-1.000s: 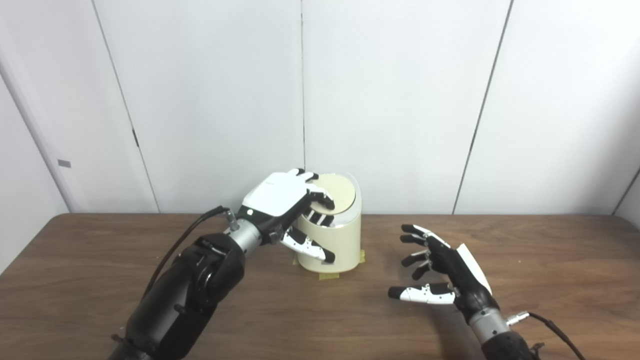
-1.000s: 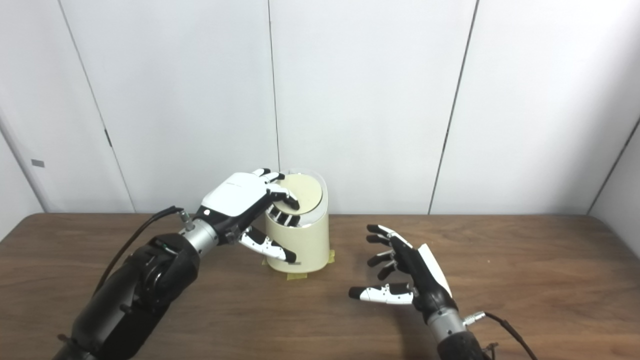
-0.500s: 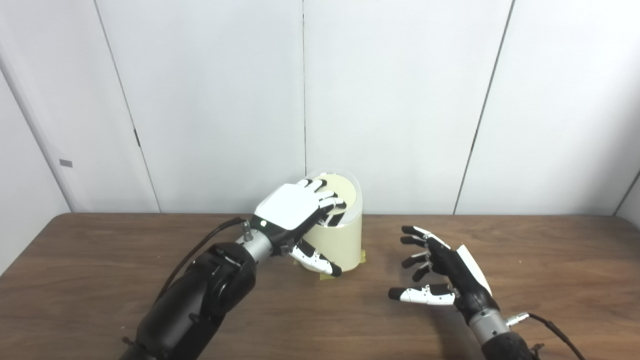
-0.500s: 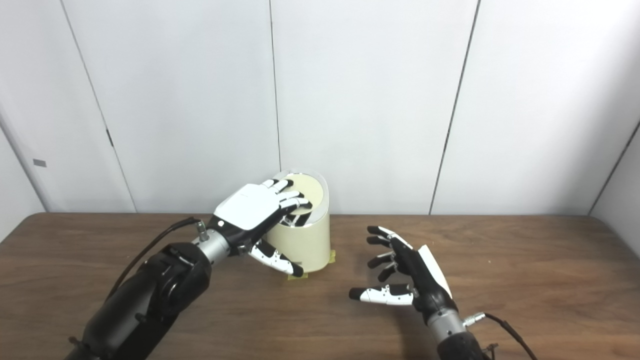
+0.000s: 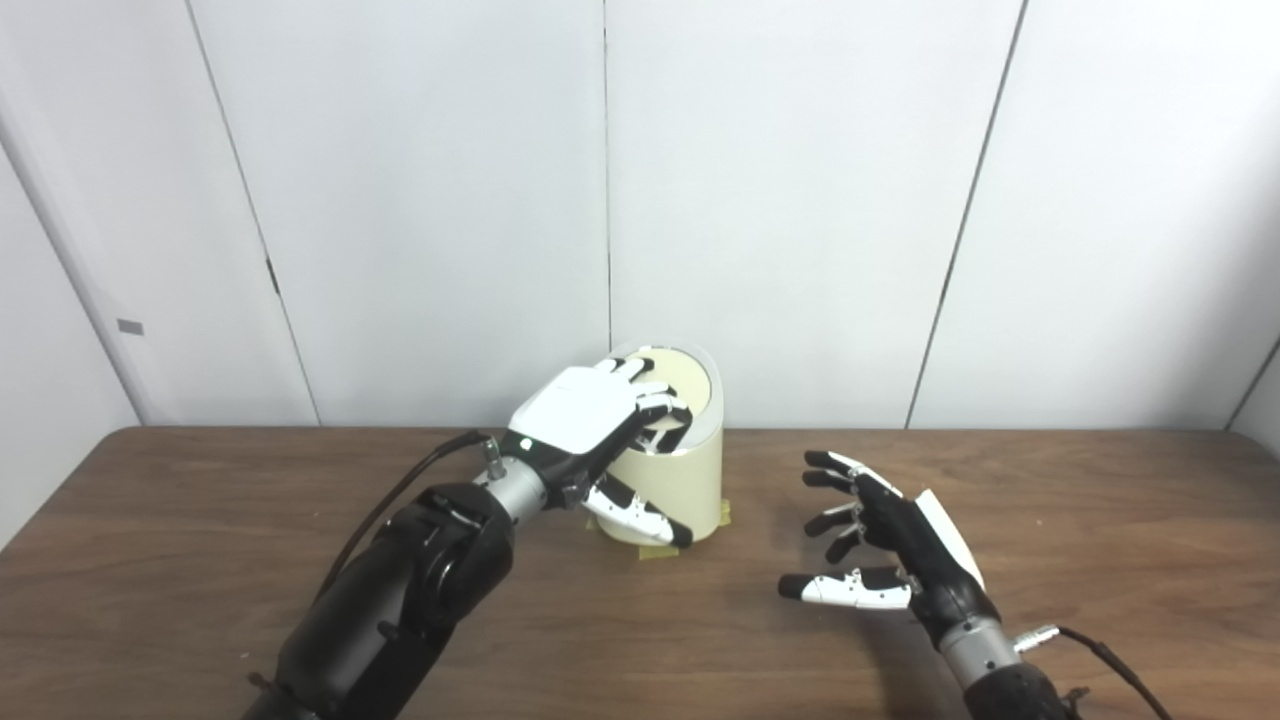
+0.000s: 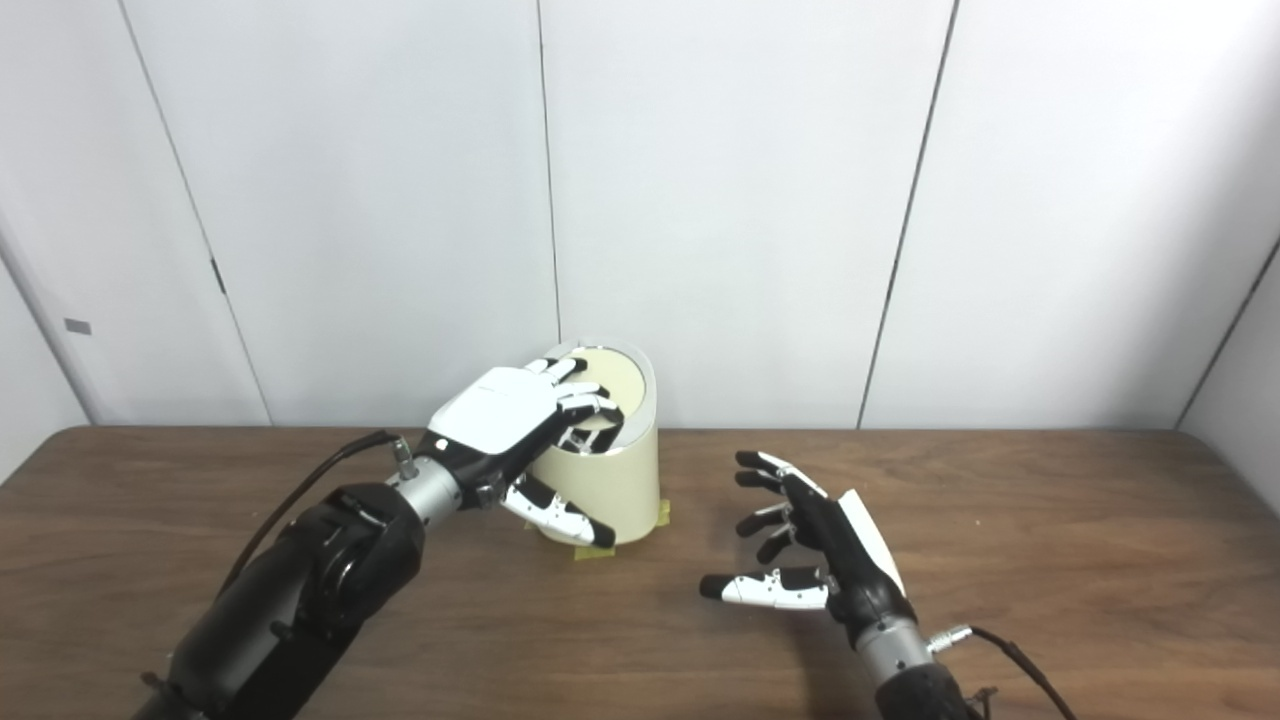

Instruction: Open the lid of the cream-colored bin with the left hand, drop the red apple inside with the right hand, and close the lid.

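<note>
The cream-colored bin (image 5: 692, 488) stands at the middle back of the table. Its round lid (image 5: 690, 385) is shut, lying in its rim. My left hand (image 5: 590, 415) lies on top of the lid, fingers spread over its front edge, thumb in front of the bin wall. It grips nothing. My right hand (image 5: 890, 550) hovers open and empty over the table to the right of the bin, palm facing left. No red apple shows in either view.
The brown wooden table (image 5: 200, 520) ends at a white panelled wall just behind the bin. Tan tape (image 5: 725, 515) sits at the bin's base. Cables trail from both wrists.
My left hand has slid right and forward over the lid, and its fingers now reach further across it. The thumb has dropped lower along the bin wall. The right hand has hardly moved.
</note>
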`<state>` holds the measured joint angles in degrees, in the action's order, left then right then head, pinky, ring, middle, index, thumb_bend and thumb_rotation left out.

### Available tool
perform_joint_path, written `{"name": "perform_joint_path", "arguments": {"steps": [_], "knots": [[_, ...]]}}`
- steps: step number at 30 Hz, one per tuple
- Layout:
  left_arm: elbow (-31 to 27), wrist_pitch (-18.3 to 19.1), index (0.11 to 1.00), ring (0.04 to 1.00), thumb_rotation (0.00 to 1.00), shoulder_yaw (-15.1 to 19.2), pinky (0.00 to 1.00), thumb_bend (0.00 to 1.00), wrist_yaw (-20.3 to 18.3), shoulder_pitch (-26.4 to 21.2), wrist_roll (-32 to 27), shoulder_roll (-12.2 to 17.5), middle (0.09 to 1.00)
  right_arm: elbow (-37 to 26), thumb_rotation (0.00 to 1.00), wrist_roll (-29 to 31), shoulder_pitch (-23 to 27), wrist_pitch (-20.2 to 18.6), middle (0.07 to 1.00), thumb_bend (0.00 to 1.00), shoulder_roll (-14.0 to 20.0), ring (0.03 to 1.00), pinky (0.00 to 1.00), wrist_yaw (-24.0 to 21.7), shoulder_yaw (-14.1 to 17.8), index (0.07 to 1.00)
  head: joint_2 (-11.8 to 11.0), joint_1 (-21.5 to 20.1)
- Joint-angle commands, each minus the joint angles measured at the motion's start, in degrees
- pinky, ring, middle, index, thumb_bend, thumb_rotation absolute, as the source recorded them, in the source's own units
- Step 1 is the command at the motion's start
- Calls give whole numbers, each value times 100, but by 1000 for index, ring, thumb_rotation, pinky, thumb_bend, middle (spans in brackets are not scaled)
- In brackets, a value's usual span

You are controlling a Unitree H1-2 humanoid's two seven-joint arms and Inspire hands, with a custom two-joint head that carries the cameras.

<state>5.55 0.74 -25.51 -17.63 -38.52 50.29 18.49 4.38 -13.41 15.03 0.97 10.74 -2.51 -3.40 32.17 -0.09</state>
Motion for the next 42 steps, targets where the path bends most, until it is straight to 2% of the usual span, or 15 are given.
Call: {"name": "perform_joint_path", "arguments": {"steps": [1, 7, 12, 18, 22, 27, 31, 33, 35, 37, 40, 42], "knots": [[8, 148, 656, 905, 513, -110, 1000, 1000, -471, -45, 139, 160, 688, -98, 223, 51, 219, 229, 806, 802, 39, 608, 435, 65, 64, 832, 3, 13], [-187, 461, 526, 786, 515, -107, 1000, 981, -725, -108, 282, 187, 619, -64, 225, 48, 245, 260, 808, 798, 52, 598, 429, 73, 69, 833, -1, 28], [-309, 552, 489, 751, 495, -9, 1000, 963, -780, -79, 172, 146, 597, -97, 223, 21, 245, 213, 812, 791, 49, 601, 430, 76, 63, 836, -2, 35], [-442, 495, 535, 751, 530, 34, 1000, 933, -691, -41, 116, 188, 604, -84, 228, 22, 239, 230, 810, 784, 54, 603, 436, 83, 70, 836, -14, 48], [-568, 230, 604, 767, 513, 214, 1000, 941, -143, 87, 66, 192, 632, -13, 229, 40, 239, 298, 813, 784, 61, 605, 435, 95, 79, 838, -12, 50], [-775, -25, 719, 822, 508, 679, 978, 869, 631, 357, -112, 97, 722, 10, 253, 48, 224, 324, 813, 783, 59, 606, 440, 87, 91, 838, -15, 70], [-944, -76, 773, 849, 475, 1092, 998, 805, 969, 574, -384, -40, 773, -45, 259, 9, 202, 264, 808, 782, 52, 610, 447, 96, 94, 835, -6, 67], [-997, -223, 788, 837, 424, 1343, 936, 763, 1256, 709, -615, -94, 799, -78, 266, -9, 185, 223, 805, 779, 48, 611, 449, 101, 98, 834, -5, 68], [-1025, -374, 791, 815, 387, 1580, 777, 738, 1570, 856, -805, -137, 803, -137, 268, -25, 164, 156, 801, 780, 46, 614, 451, 94, 99, 832, 1, 82], [-1048, -472, 791, 798, 364, 1785, 670, 721, 1834, 1005, -956, -190, 800, -150, 270, -24, 152, 144, 796, 773, 47, 612, 453, 90, 104, 835, 0, 91], [-1092, -585, 797, 794, 306, 2125, 668, 724, 2033, 1273, -1535, -350, 804, -103, 269, 12, 141, 225, 790, 776, 48, 608, 448, 103, 126, 834, 5, 90], [-1112, -572, 815, 792, 296, 2324, 688, 722, 1970, 1482, -2079, -479, 803, -128, 267, 22, 138, 233, 797, 774, 43, 620, 457, 101, 133, 835, 17, 96]]}}
